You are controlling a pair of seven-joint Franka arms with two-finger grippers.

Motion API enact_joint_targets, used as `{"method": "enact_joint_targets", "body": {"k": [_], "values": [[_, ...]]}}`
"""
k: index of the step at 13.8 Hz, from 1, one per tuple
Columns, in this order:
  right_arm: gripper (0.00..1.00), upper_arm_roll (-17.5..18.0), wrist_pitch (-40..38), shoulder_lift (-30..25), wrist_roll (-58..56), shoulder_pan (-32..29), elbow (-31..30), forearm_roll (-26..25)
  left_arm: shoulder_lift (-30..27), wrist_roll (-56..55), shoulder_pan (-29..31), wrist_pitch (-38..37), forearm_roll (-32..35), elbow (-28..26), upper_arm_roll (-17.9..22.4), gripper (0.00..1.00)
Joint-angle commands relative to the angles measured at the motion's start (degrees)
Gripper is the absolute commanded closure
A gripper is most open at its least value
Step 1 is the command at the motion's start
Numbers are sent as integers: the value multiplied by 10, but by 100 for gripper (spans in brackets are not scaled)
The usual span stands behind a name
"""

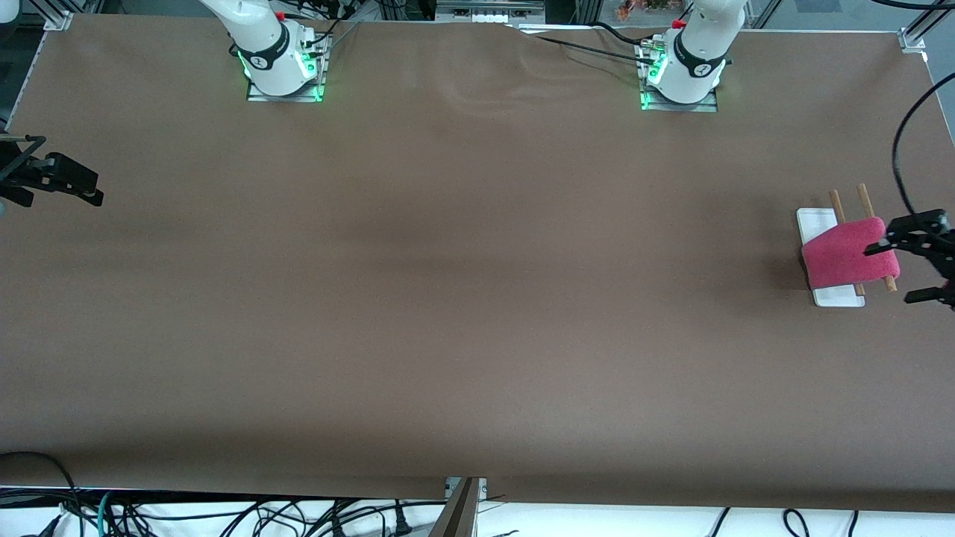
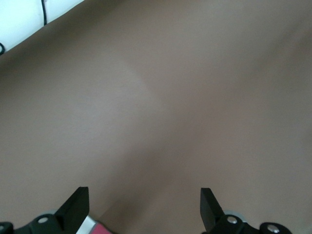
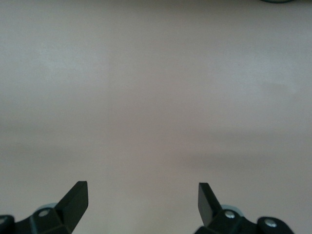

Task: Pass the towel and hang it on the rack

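Note:
The pink-red towel [image 1: 843,253] hangs draped over the two brown rods [image 1: 836,203] of the rack, whose white base [image 1: 817,220] stands at the left arm's end of the table. My left gripper [image 1: 888,274] is open and empty just beside the towel, one fingertip [image 1: 873,250] overlapping its edge in the front view. In the left wrist view the gripper [image 2: 145,195] is open over bare table, with a corner of the towel [image 2: 101,229] and the white base [image 2: 87,224] by one finger. My right gripper [image 1: 66,201] [image 3: 143,192] waits open and empty over the right arm's end of the table.
The brown table cover [image 1: 462,298] spreads between the two grippers with nothing else on it. The arm bases [image 1: 283,67] [image 1: 683,74] stand along the table's back edge. Cables [image 1: 906,149] hang near the left gripper, and more lie below the table's front edge.

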Motion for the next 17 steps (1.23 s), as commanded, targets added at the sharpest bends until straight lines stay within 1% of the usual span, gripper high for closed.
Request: {"method": "enact_joint_targets", "body": {"k": [1,2,3,5,6,8,9,11,13,14,16,17], "values": [[0,5,9,1,-10,-3,-1,-7,-71,-81,-62,5,16,-60,19,0],[0,5,9,4,-9,0,4,-7,-96,-123,-90,7,31,-83,33,0],[0,6,9,10,-9,1,8,-5,-132,-170,-136,3,35,-105,69,0],[0,7,8,31,-11,1,41,-5,-191,-256,-274,-3,37,-163,195,0],[0,9,8,34,-10,3,44,-7,-210,-299,-305,-3,37,-186,225,0],[0,9,7,35,-10,5,45,-10,-234,-379,-308,-7,37,-216,230,0],[0,8,7,35,-10,4,45,-10,-241,-399,-308,-14,37,-226,232,0],[0,7,7,35,-11,4,45,-9,-251,-405,-309,-18,37,-237,261,0],[0,7,9,35,-11,4,45,-7,-255,-402,-312,-24,37,-234,277,0],[0,7,9,35,-11,4,45,-7,-253,-408,-311,-40,37,-223,273,0],[0,9,9,36,-9,11,45,-9,-248,-410,-311,-39,37,-207,273,0],[0,9,9,35,-10,11,45,-9,-248,-416,-311,-30,37,-207,272,0]]}}
